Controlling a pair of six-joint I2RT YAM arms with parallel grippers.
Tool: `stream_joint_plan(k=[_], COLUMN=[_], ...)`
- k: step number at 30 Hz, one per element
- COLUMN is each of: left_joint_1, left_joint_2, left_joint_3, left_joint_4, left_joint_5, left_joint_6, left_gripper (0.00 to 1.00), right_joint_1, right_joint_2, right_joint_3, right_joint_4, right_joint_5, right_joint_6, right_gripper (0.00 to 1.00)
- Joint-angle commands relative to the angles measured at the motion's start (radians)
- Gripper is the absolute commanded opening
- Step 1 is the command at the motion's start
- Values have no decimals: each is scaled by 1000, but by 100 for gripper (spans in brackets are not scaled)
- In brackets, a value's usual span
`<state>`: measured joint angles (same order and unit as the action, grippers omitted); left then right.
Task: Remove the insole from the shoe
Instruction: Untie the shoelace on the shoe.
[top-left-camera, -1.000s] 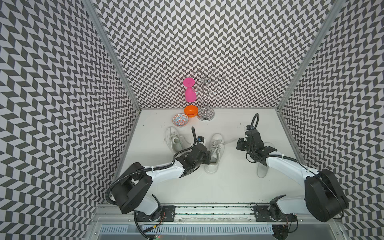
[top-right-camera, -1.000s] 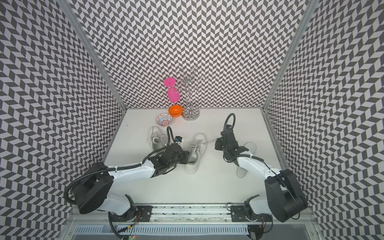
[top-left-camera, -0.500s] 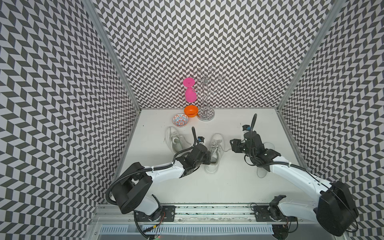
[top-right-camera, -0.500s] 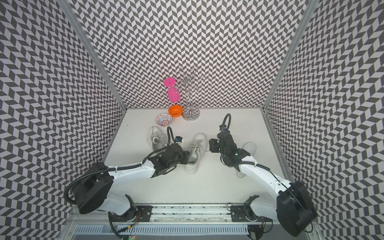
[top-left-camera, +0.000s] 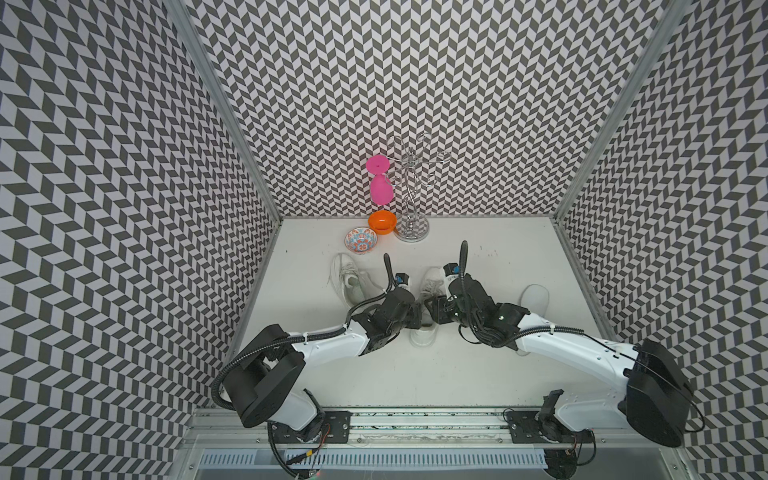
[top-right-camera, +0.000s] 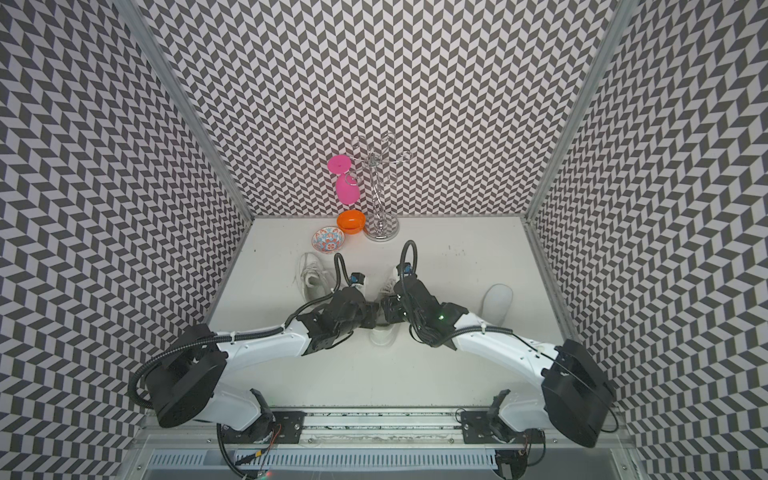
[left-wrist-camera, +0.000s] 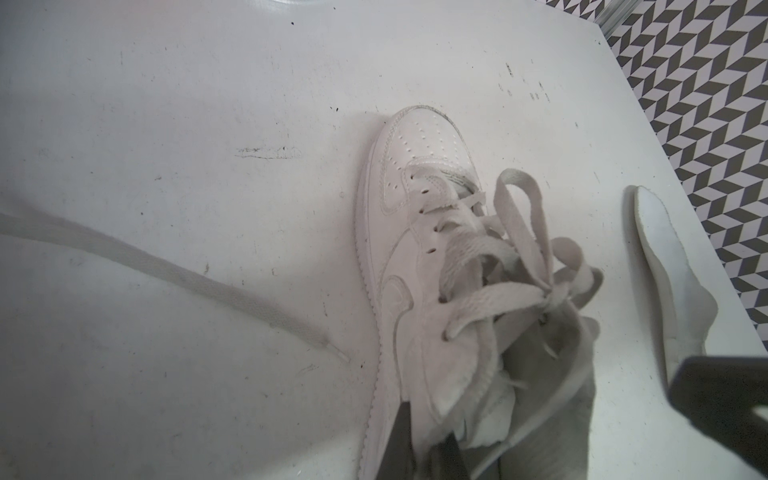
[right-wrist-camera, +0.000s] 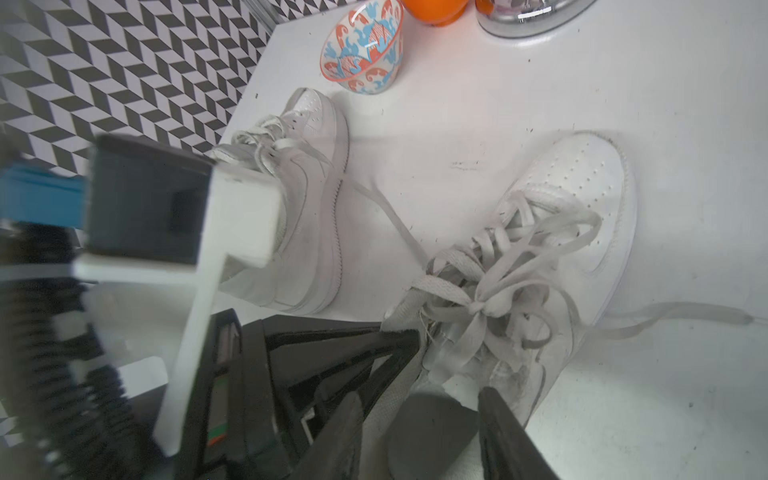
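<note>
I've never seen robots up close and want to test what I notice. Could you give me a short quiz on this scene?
1. True or false: a loose insole lies on the bare table.
2. Which gripper is pinching the centre sneaker? A) left gripper B) right gripper C) neither
3. What colour is the goblet hanging on the wire rack?
Key: 1 true; 2 A; 3 pink.
</note>
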<state>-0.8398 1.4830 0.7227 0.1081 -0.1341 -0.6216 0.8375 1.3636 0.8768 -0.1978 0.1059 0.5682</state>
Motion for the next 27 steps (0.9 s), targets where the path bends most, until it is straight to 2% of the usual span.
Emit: stream_joint_plan(k=[1, 13, 27], left_joint_1=[-15, -19, -35], left_joint_2=[1, -9, -18], left_joint_3=[29, 17, 15], left_joint_4=[38, 53, 56], left_joint_5=[-1, 14, 10], left_joint_6=[-1, -12, -14], left_gripper=[0, 0, 0], right_joint_1=[7, 7, 6], right_joint_2=[14, 79, 149], right_joint_3=[27, 46, 86], right_joint_4=[17, 44, 13], right_joint_5=[35, 60, 143], right_joint_6=[28, 56, 89], right_gripper=[43, 32, 33])
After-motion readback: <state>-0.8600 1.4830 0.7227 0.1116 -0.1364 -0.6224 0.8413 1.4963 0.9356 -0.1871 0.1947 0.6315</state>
